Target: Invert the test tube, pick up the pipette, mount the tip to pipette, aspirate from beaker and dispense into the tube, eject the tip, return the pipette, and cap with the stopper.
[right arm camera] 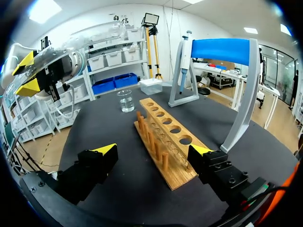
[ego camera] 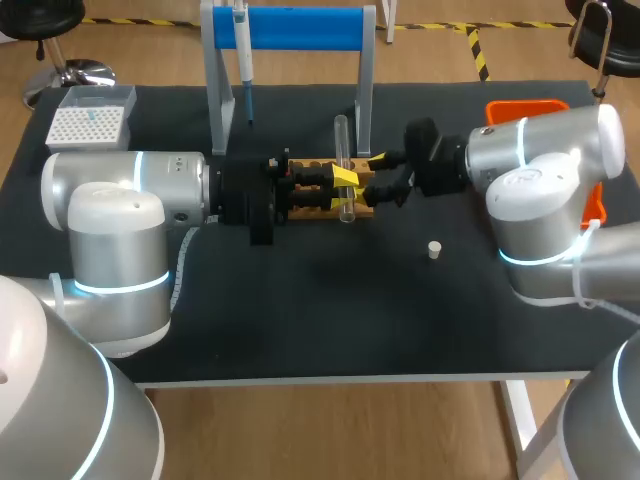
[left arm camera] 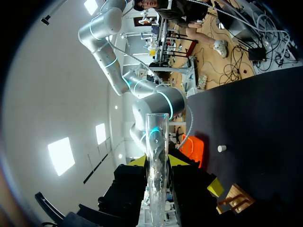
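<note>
Left tool [ego camera: 343, 180]: clamped on the test tube [ego camera: 342, 145], which lies level over the wooden rack [ego camera: 318, 200] at mid-table.
Right tool [right arm camera: 154, 150]: fingers wide apart with nothing held, just right of the tube, over the rack's right end.
Around: the pipette [ego camera: 243, 60] hangs on the blue-topped stand [ego camera: 300, 28] behind the rack. The beaker [right arm camera: 125, 100] is past the rack's left end, the tip box [ego camera: 88, 122] at the far left corner, and the orange bin [ego camera: 530, 106] at the far right.
In the way: the stand's right leg is close behind both tools, which face each other closely.
Open room: the widest bare stretch of table [ego camera: 300, 320] runs from the rack to the near edge, and the stopper [ego camera: 434, 249] sits in it, to the right.
</note>
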Action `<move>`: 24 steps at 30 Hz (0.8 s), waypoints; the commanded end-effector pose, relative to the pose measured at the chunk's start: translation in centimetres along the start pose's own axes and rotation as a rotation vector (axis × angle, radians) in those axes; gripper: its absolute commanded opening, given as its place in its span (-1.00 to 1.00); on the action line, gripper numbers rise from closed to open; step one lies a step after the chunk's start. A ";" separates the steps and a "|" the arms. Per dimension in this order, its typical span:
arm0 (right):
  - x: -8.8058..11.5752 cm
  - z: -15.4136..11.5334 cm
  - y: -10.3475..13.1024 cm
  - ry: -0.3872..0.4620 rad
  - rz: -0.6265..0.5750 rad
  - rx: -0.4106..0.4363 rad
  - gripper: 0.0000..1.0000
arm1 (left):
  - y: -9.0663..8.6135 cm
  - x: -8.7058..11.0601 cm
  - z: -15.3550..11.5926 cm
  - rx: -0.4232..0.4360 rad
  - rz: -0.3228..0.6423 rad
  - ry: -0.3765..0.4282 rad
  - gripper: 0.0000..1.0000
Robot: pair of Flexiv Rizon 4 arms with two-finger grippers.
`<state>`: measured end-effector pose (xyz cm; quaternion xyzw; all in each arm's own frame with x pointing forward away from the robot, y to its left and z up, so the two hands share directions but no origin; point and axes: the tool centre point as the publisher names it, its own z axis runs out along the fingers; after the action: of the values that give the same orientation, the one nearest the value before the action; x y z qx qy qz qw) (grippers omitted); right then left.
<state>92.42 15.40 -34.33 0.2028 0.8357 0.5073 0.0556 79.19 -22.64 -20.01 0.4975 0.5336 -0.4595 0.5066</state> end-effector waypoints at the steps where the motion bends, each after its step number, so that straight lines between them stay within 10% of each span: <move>1: 0.1 -0.1 -0.1 -0.007 -0.003 -0.005 1.00 | 0.0 0.0 0.0 -0.001 0.002 0.000 -1.00; 24: 0.3 -0.4 -0.4 -0.026 -0.054 0.012 1.00 | 0.0 0.0 0.0 -0.001 0.002 0.000 -1.00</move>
<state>91.96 15.05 -34.43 0.1867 0.8430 0.4983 0.0784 79.19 -22.64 -20.01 0.4975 0.5336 -0.4595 0.5066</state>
